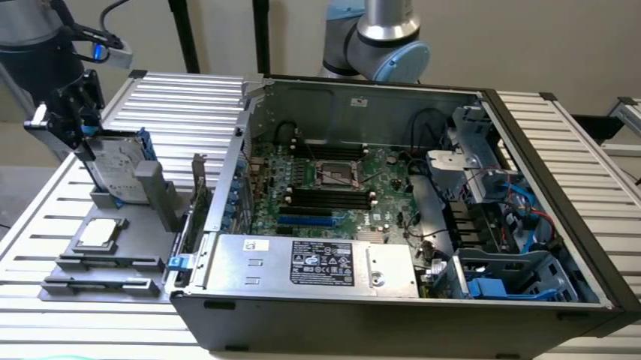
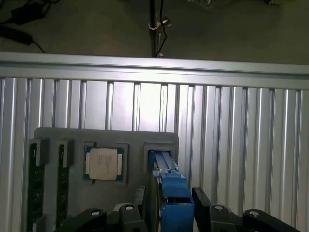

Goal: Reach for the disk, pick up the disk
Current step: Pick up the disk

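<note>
Exterior view gave you one disk [image 1: 118,169], standing on edge in a slot of the single grey holder [image 1: 145,244], at that view's left, with its blue bracket running along its edges. Wrist view put the one gripper [image 2: 166,220] right over it. You had the jaws wide, one finger [image 2: 205,212] on each side of the blue edge, with the disk seated in its slot. Whether either pad touched it you could not tell. Near the disk on the same holder lay one square processor chip [image 2: 104,163], and past that two memory sticks [image 2: 36,186] stood in their own slots. The holder rested on one slatted metal table [image 1: 191,97]. Just beside it, toward the exterior view's right, lay one open computer case [image 1: 401,322] with one motherboard [image 1: 331,187] exposed.
</note>
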`<state>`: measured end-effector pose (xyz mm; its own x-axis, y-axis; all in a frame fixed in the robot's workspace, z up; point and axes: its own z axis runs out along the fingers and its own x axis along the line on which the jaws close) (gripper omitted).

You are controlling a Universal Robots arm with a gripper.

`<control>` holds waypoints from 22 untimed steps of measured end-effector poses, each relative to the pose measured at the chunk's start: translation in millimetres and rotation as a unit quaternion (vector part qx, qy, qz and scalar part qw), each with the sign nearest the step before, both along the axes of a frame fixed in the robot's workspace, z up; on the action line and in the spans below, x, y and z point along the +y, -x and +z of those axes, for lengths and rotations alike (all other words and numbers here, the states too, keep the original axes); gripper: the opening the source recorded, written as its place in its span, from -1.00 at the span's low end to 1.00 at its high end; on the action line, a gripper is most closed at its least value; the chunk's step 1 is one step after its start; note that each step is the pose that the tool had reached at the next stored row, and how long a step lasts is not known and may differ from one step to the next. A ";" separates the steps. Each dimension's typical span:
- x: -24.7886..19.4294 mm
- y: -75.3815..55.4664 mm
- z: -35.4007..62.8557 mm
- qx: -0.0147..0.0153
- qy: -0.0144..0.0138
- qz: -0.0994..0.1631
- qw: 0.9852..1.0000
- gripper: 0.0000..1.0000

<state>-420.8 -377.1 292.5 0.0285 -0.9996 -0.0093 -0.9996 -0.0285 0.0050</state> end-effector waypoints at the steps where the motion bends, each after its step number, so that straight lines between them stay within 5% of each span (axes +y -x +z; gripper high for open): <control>1: 0.0 0.0 0.0 0.000 0.000 -0.001 1.000 0.01; 4: 0.0 0.0 0.0 0.000 0.000 -0.005 1.000 0.01; 9: 0.0 0.0 0.0 0.000 0.000 -0.013 1.000 -0.30; 22: 0.0 0.0 0.0 0.000 0.000 -0.030 1.000 -0.35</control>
<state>-420.8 -377.1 292.5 -0.0310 -0.9995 -0.0094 -0.9995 0.0309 0.0049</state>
